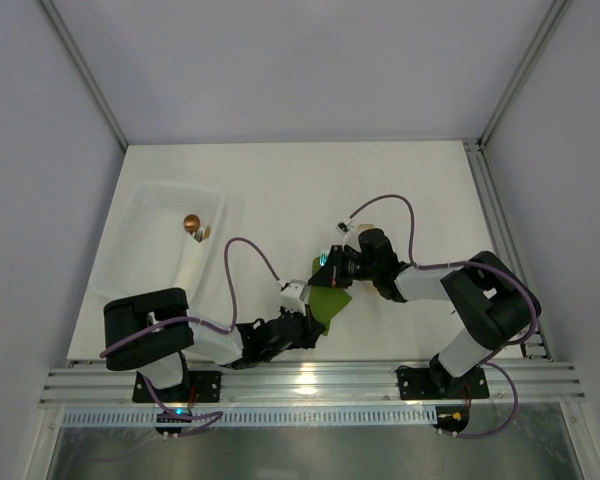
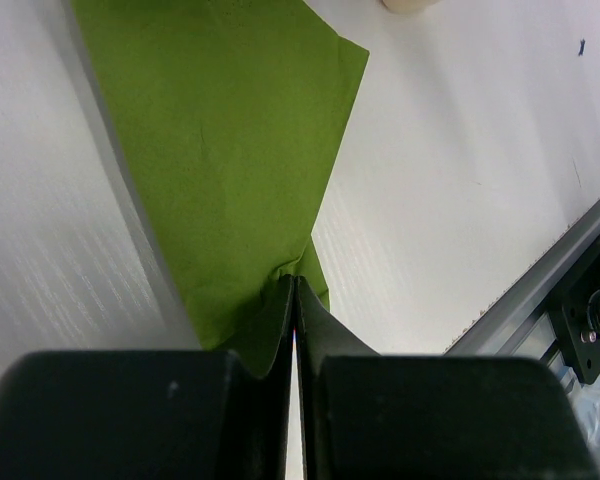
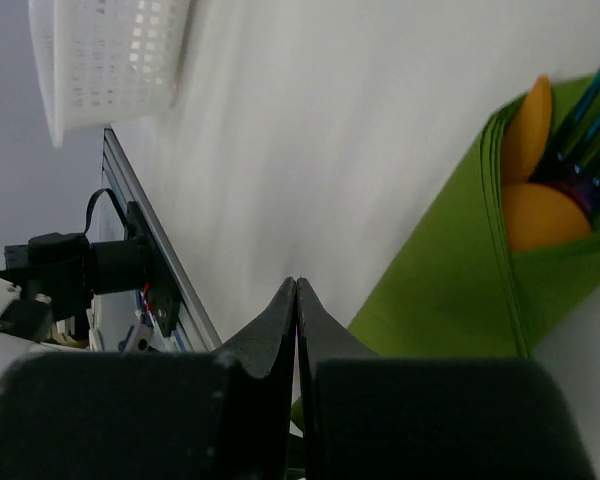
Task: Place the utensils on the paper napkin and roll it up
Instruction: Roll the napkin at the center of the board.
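Rolling step: my left claw point(image 2: 296, 285) pinches the paper napkin point(image 2: 230, 150); my right claw point(image 3: 297, 287) sits shut beside the fold wrapping the utensils point(image 3: 542, 212). Next: a tight, even turn.

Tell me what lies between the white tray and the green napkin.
In the top view, only bare table lies between the tray and the paper napkin; the left arm's purple cable loops above that stretch.
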{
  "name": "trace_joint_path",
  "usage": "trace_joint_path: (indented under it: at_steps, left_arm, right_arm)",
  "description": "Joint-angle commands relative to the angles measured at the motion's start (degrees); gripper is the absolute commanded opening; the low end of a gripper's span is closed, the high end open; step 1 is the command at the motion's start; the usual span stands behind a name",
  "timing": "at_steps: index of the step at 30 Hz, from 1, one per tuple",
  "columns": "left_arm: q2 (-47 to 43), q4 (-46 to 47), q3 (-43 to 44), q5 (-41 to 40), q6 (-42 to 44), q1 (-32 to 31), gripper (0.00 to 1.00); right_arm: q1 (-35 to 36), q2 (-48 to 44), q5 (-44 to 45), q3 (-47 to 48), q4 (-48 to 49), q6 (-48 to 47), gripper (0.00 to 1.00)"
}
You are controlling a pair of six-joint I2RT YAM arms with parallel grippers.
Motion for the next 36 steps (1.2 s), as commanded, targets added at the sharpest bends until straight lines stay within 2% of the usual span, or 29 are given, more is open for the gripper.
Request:
trace_joint_path:
  at_steps: [1,8,13,16,18,22,28,31,32,35,36]
  left_arm:
    - [0.8,-7.5,-0.8,-0.2,1.0,-0.2,0.0]
    - [-0.4,-8.2,-1.0,-0.6,1.1,-0.2,0.0]
    - [-2.7,-8.6,-1.0,0.3,2.7,-0.2,0.0]
    - [-5.8,-11.6,-0.5,-2.0,4.2,-0.9,0.0]
    - [-7.7,-13.8,0.2,-3.1,6.0,-1.8,0.06]
    - [-12.9,-20.1,2.6,-6.3,7.6,-3.8,0.22]
    - [-18.0,-27.0,5.2,-10.5,8.7,-3.8,0.39]
    - [-18.1,-28.1,6.7,-8.7,11.6,-2.4,0.34]
    - [-18.0,-27.1,6.5,-4.6,12.4,-1.6,0.31]
    - [-17.7,-22.0,5.5,-0.7,15.2,1.7,0.19]
    - [-17.5,-21.1,5.3,1.8,15.8,2.3,0.11]
  right_arm:
    - [1.3,0.0,-0.4,-3.8,6.7,2.3,0.04]
    - [2.0,4.8,-0.9,-7.4,14.5,4.9,0.03]
    - [2.0,9.2,0.2,-7.9,15.9,4.6,0.03]
    - [2.0,11.2,0.4,-8.0,17.5,5.0,0.04]
    - [2.1,11.7,0.4,-7.9,17.7,5.0,0.04]
    - [2.2,11.1,0.8,-6.7,14.6,3.2,0.04]
    - [2.4,10.3,1.2,-4.4,9.5,0.8,0.03]
    - [2.4,10.0,1.1,-4.0,9.0,0.7,0.04]
    - [2.4,9.7,1.2,-3.7,8.7,0.6,0.04]
    - [2.5,8.9,1.1,-3.2,7.8,0.7,0.04]
    - [2.6,8.1,1.1,-3.2,7.6,0.8,0.04]
